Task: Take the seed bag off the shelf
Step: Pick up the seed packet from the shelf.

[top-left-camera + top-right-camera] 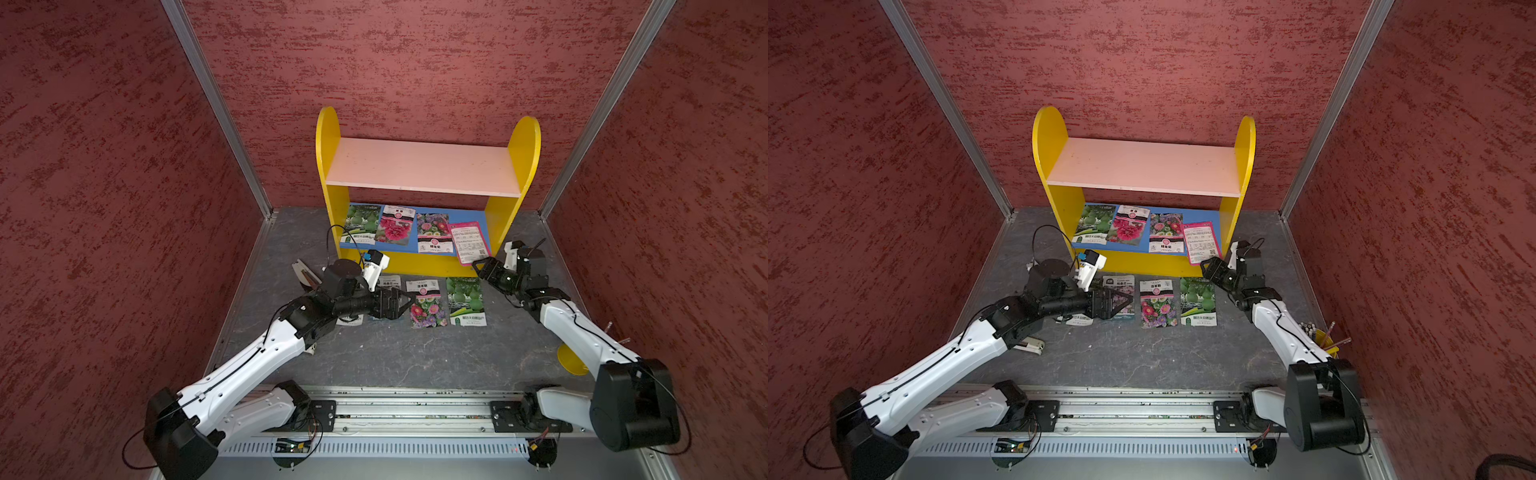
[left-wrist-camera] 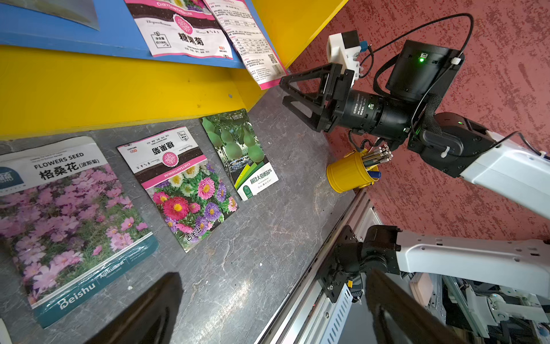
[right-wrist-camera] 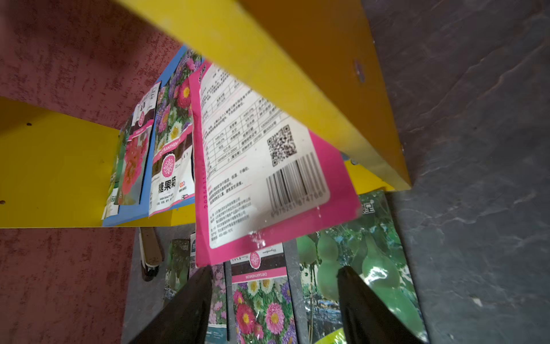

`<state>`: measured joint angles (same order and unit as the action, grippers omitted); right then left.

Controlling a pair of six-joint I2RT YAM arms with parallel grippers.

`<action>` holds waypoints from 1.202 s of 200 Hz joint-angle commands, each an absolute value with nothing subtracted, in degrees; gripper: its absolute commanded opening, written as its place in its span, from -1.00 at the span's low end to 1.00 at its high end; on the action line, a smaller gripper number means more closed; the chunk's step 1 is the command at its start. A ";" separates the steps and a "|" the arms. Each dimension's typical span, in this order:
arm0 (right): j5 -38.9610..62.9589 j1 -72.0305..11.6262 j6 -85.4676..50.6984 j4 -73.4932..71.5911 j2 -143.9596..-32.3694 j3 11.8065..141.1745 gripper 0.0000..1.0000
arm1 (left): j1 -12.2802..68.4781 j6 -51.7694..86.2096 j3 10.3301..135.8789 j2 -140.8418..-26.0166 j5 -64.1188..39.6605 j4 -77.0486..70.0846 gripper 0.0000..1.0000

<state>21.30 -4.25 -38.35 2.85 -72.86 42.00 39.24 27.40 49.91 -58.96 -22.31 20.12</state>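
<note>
Above grey tabletop, right claw gapes at pink seed bag overhanging shelf.

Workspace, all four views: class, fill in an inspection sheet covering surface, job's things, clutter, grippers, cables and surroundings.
Surface: dark grey marbled tabletop, seed bags lying flat on it.
Job's things: shelf; three more bags on its blue lower board; the pink-backed bag lies face down, overhanging the front edge.
Clutter: yellow pencil cup; stapler.
Grippers: left gripper open above the cosmos bag; right gripper open, tips at the pink-backed bag's overhanging corner, not closed on it.
Cables: black cable loop above the left wrist; nothing snagged seen.
Surroundings: red textured walls; aluminium rail in front.
</note>
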 commanded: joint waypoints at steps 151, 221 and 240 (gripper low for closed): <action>30.35 0.94 -51.41 -21.88 -83.14 39.03 -0.38 | 39.37 29.53 51.53 -62.88 -23.09 15.47 0.99; 29.94 1.06 -52.36 -22.24 -79.42 36.69 -0.93 | 39.29 30.15 51.02 -63.56 -24.04 13.65 0.99; 29.95 1.03 -52.57 -22.15 -77.83 35.97 -1.00 | 39.35 30.59 50.82 -63.64 -24.25 12.97 0.99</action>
